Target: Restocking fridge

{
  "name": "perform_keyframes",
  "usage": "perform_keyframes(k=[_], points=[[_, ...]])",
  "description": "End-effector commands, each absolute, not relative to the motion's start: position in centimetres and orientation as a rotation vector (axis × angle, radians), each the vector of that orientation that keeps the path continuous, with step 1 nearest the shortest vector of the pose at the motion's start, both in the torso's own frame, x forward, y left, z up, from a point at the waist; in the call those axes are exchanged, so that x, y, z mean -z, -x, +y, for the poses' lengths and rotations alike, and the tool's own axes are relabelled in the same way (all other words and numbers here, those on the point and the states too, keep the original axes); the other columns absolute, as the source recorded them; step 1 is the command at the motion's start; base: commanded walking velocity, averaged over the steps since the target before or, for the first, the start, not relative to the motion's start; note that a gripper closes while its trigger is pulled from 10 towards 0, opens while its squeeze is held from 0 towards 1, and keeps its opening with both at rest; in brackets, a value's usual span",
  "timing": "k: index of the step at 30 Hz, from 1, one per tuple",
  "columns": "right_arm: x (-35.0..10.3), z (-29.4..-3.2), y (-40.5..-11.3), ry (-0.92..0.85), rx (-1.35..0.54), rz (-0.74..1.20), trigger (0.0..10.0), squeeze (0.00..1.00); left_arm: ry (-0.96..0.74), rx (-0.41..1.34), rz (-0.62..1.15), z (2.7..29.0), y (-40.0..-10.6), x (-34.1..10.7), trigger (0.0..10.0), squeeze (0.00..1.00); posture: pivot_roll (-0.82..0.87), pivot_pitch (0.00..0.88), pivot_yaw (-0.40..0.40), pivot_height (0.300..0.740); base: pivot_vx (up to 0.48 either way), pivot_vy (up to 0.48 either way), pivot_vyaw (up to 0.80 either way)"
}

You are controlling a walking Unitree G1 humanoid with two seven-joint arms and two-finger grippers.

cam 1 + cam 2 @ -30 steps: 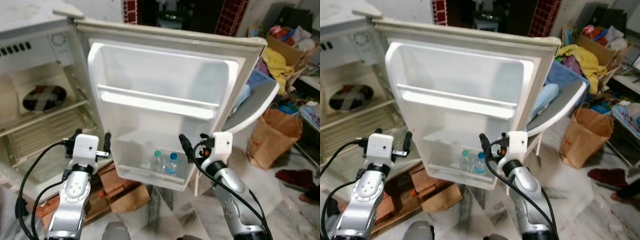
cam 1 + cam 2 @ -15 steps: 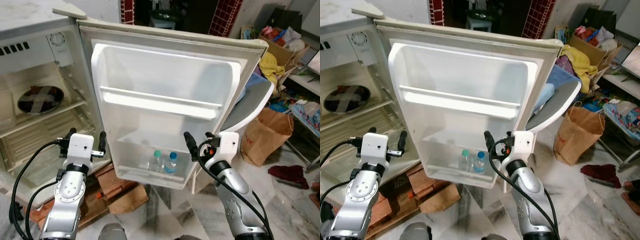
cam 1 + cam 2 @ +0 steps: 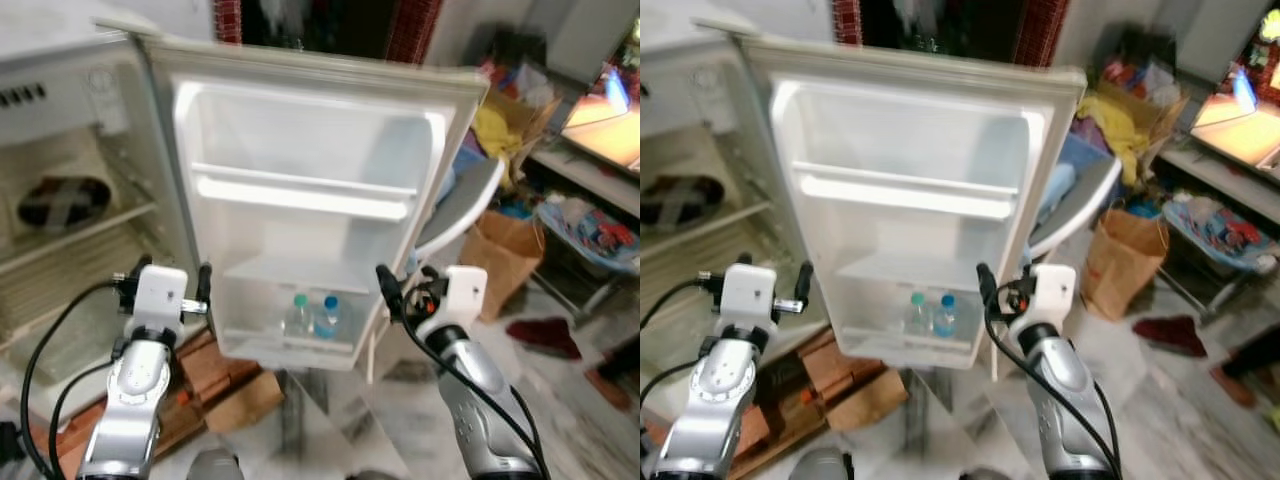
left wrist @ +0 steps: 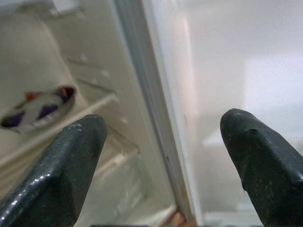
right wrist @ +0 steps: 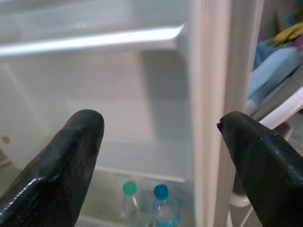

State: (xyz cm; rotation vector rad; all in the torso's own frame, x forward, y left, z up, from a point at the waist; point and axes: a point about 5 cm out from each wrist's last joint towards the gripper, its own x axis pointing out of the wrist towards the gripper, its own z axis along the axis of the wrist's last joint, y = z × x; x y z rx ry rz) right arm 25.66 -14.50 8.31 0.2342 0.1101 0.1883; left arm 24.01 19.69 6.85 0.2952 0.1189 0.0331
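The fridge door (image 3: 310, 140) stands swung wide, its inner side facing me. Its bottom door shelf holds two water bottles, one with a green cap (image 3: 298, 314) and one with a blue cap (image 3: 327, 316); they also appear in the right wrist view (image 5: 130, 203) (image 5: 162, 206). My left gripper (image 3: 166, 280) is open and empty, held by the door's hinge edge. My right gripper (image 3: 404, 286) is open and empty in front of the door's free edge, to the right of the bottles. The fridge body (image 3: 60, 120) lies open on the left.
A patterned plate (image 3: 62, 200) sits on a fridge shelf. Flat cardboard and wood (image 3: 215, 375) lie under the door. A brown paper bag (image 3: 505, 248), a grey board (image 3: 465, 205), a red cloth (image 3: 545, 335) and heaped clutter crowd the right side.
The whole picture has shifted and blurred, so the camera has moved. Both grippers stay open and empty, held much as before in front of the door.
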Motion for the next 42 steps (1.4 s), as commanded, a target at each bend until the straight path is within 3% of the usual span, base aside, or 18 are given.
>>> perform_keyframes(k=[1, 4, 16, 37, 42], points=[[-9.2, -14.8, -25.9, -0.219, -0.177, 0.064, 10.0, 0.0, -0.31, -0.029, 0.087, 19.6, -24.6, -7.7, 10.0, 0.0, 0.04, 0.0, -0.077, 0.72, 0.0, 0.0, 0.0], [-9.5, -14.9, -26.3, -0.213, -0.167, 0.051, 10.0, 0.0, -0.313, -0.029, 0.087, 19.6, -24.7, -7.7, 10.0, 0.0, 0.04, 0.0, -0.074, 0.74, 0.0, 0.0, 0.0], [-9.5, -14.6, -26.7, -0.21, -0.161, 0.044, 10.0, 0.0, -0.321, 0.001, 0.082, 19.3, -25.1, -7.9, 10.0, 0.0, 0.05, 0.0, -0.072, 0.74, 0.0, -0.021, 0.0], [-9.4, -13.7, -27.3, -0.195, -0.235, 0.041, 10.0, 0.0, -0.324, 0.021, 0.078, 18.6, -25.2, -7.9, 10.0, 0.0, 0.06, 0.0, -0.077, 0.74, 0.0, -0.48, 0.0], [-10.3, -12.9, -28.2, -0.209, -0.282, 0.011, 10.0, 0.0, -0.3, -0.003, 0.093, 18.7, -25.3, -7.9, 10.0, 0.0, 0.07, 0.0, -0.078, 0.74, 0.0, -0.192, 0.72]])
